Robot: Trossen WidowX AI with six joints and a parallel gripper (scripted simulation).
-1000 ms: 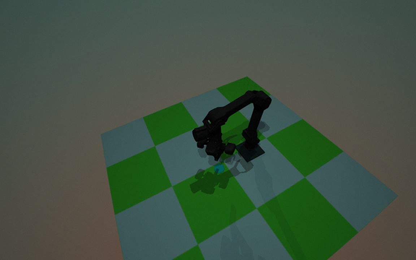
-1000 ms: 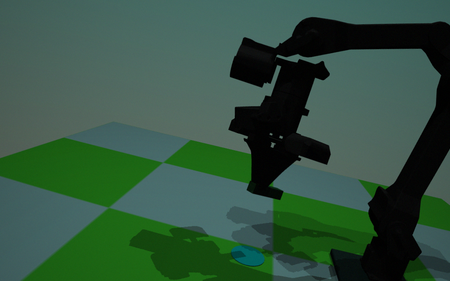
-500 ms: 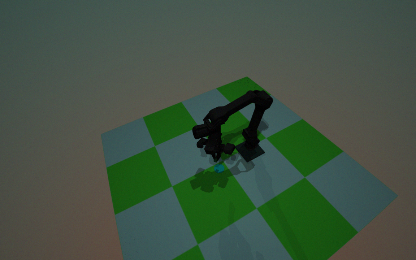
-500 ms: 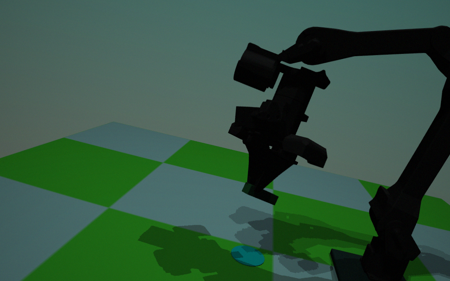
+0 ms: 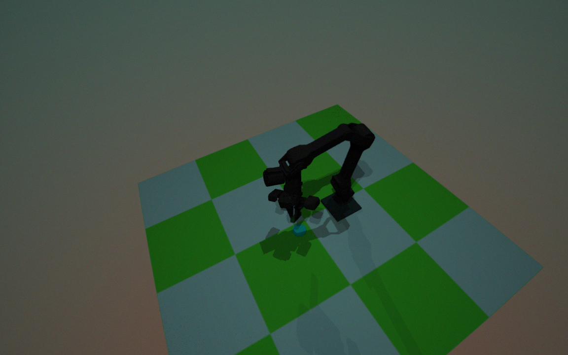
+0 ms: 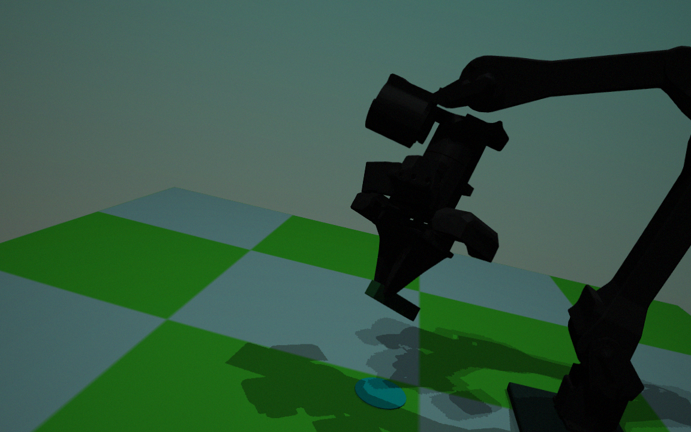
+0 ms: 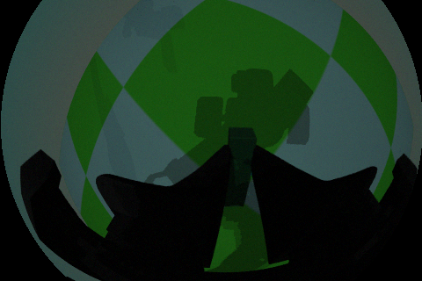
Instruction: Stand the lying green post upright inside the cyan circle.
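One dark green post [image 6: 406, 308] [image 7: 241, 154] is clamped between the fingers [image 6: 393, 263], which stand narrow around it. It hangs above the desk [image 5: 202, 304] [image 6: 69, 236] [image 7: 224, 31], touching neither that nor the cyan circle [image 5: 299, 230] [image 6: 385, 396]. In the exterior view the post is tilted, one end toward ten o'clock and the other toward four, with the circle below at six o'clock. In the wrist view its end face points to twelve o'clock, past the fingertips. From above, the circle lies just off the fingertips, between five and six o'clock, near the one o'clock corner of a green square; the post is too dark to make out there. The black arm [image 5: 328, 143] [image 6: 606, 69] stands on a base plate [image 5: 338, 217] [image 6: 520, 400] at two o'clock from the circle in that same view
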